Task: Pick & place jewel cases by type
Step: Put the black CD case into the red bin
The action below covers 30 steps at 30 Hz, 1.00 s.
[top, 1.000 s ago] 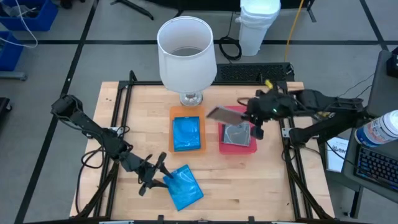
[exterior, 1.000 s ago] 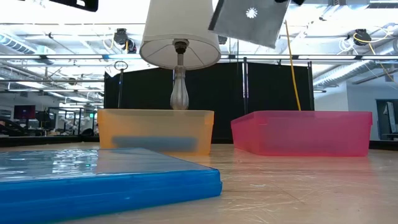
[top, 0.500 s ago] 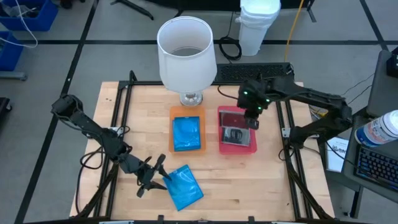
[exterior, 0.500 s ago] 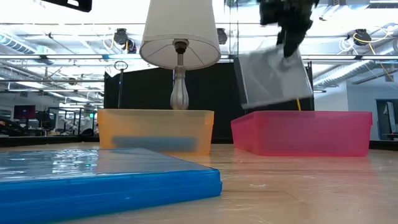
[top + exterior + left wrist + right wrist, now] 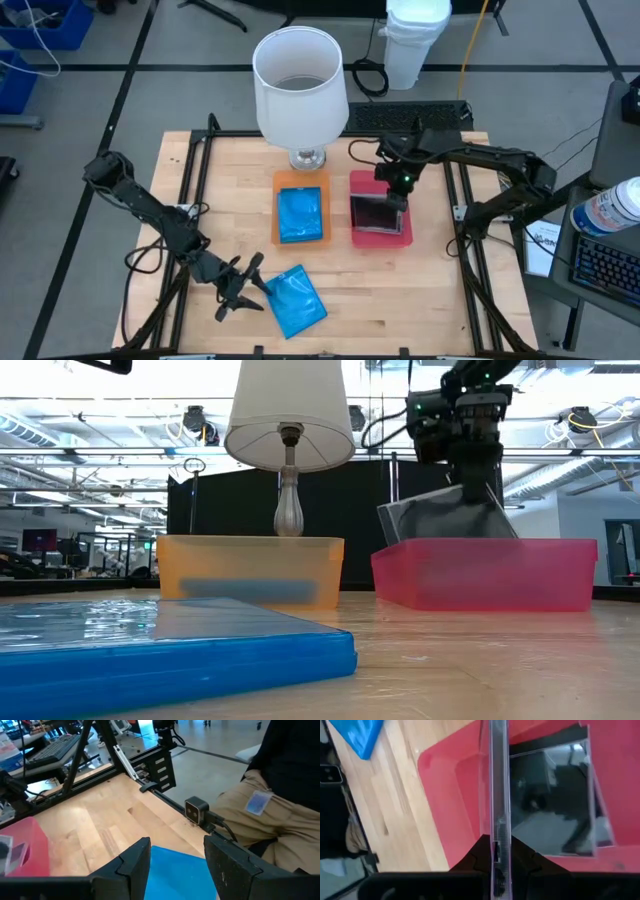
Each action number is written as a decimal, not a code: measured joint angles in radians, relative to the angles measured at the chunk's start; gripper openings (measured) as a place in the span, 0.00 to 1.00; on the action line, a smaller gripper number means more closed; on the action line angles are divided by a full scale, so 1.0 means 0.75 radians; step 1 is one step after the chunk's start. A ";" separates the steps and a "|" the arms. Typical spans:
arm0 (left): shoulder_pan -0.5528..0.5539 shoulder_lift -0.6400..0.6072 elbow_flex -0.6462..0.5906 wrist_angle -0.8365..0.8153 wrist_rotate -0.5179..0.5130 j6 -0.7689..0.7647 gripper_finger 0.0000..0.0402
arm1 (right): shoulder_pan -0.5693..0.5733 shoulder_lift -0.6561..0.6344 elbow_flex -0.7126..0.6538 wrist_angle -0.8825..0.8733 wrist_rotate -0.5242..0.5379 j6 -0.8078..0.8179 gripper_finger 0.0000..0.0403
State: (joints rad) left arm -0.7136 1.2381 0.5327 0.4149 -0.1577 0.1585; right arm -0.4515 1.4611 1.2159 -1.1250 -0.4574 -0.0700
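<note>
Pinched tight on the edge of 1 clear jewel case (image 5: 499, 785): the right gripper (image 5: 496, 851), its 2 dark fingers (image 5: 479, 851) closed on the thin plastic, seen edge-on from the wrist. Held tilted, lower edge dipping below the rim of the red tray (image 5: 560, 565), right gripper (image 5: 470, 445) above it in the low view. Lying flat on the floor of that red tray (image 5: 440, 780), another clear jewel case (image 5: 555, 805) with dark insert, directly beneath the held one. From above, right gripper (image 5: 397, 183) over the far half of the red tray (image 5: 356, 238), held case (image 5: 378, 212) showing dark against it.

Parted and empty: the left gripper (image 5: 175, 857), 2 fingers (image 5: 132, 862) spread either side of the near corner of a blue jewel case (image 5: 175, 872) lying on the wooden table (image 5: 100, 825), closed on nothing. From above, left gripper (image 5: 243, 283) well above the table's front, just beside the loose blue jewel case (image 5: 296, 300), fingertips at its left edge; no contact.

Resting in the orange tray (image 5: 278, 182), left of the red one: 1 more blue case (image 5: 300, 214). Standing behind the trays, a white-shaded lamp (image 5: 299, 82). In the low view, loose blue case (image 5: 170, 645) filling the foreground, orange tray (image 5: 250, 570) and lamp (image 5: 289, 420) beyond.
</note>
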 joint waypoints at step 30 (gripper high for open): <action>0.000 0.000 0.000 -0.011 -0.037 0.018 0.48 | -0.095 -0.013 -0.153 0.029 0.602 -0.172 0.47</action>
State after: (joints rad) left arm -0.7139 1.2381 0.5327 0.4065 -0.1856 0.1719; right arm -0.5225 1.4509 1.1011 -1.1034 -0.0056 -0.1987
